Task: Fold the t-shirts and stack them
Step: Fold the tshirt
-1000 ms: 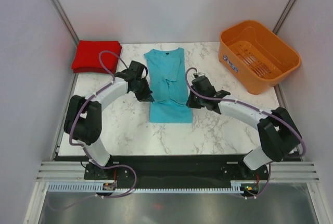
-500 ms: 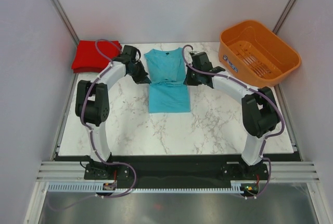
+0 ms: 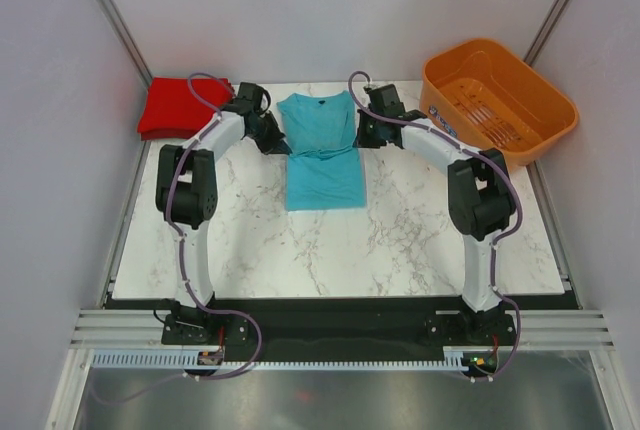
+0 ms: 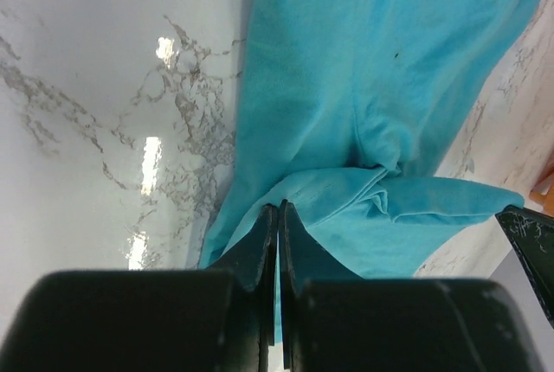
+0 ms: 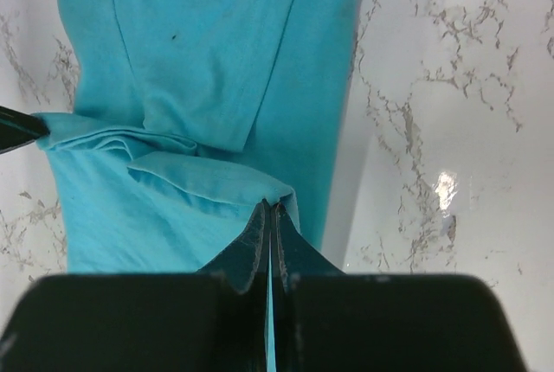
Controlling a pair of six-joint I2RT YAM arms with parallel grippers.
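The teal-blue t-shirt (image 3: 320, 175) lies lengthwise in the middle of the marble table, dark neckline toward the far edge. My left gripper (image 3: 283, 145) is shut on a raised fold of its left edge, and the pinched cloth (image 4: 346, 208) shows right at the closed jaws of the left gripper (image 4: 278, 209). My right gripper (image 3: 361, 140) is shut on the matching fold at the right edge, with the right gripper (image 5: 270, 208) nipping a teal cloth ridge (image 5: 208, 182). The red t-shirt (image 3: 183, 105) rests folded at the far left corner.
An orange slotted basket (image 3: 497, 105) stands at the far right, partly over the table's edge. Both arms arch from the near edge toward the shirt. Grey walls close in the left, right and far sides. Bare marble (image 3: 330, 250) lies nearer than the shirt.
Both grippers moved toward the far edge while holding the teal cloth. The shirt's near end slid farther away and bunched at mid-length. The red t-shirt and basket stayed put.
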